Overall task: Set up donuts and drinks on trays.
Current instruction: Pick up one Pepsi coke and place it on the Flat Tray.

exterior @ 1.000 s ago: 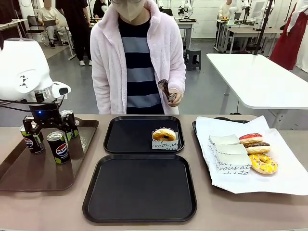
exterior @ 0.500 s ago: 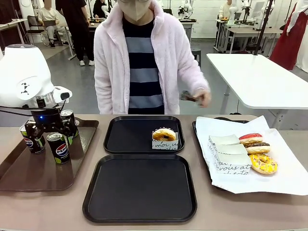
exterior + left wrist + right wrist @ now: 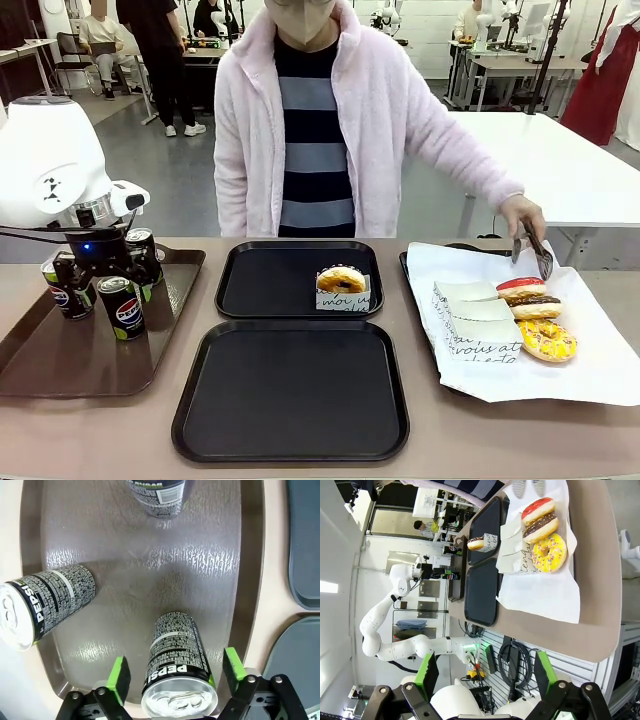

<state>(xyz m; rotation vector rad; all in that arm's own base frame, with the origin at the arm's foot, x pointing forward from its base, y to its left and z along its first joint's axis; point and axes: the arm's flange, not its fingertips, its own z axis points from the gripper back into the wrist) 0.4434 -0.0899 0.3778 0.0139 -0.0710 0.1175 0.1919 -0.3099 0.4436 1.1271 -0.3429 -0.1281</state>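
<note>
On the brown tray (image 3: 60, 355) at the left stand three Pepsi cans. My left gripper (image 3: 176, 672) is lowered over the front can (image 3: 175, 670), its green pads on either side of the can top with small gaps, so it is open. From the front, that can (image 3: 120, 305) stands under the left gripper (image 3: 100, 268), with further cans (image 3: 66, 287) (image 3: 143, 250) beside it. One sleeved donut (image 3: 342, 280) sits on the far black tray (image 3: 260, 280). The near black tray (image 3: 290, 390) is bare. My right gripper (image 3: 484, 672) is open, holding nothing.
At the right, red-iced (image 3: 520, 286), chocolate (image 3: 535, 305) and yellow (image 3: 547, 340) donuts lie on white paper (image 3: 600, 370) beside a stack of paper sleeves (image 3: 475, 315). The person's hand (image 3: 522, 215) holds tongs just above the red-iced donut.
My left gripper's jaws have narrowed around the front can. The person's hand with the tongs swung from chest height right and down to the loose donuts.
</note>
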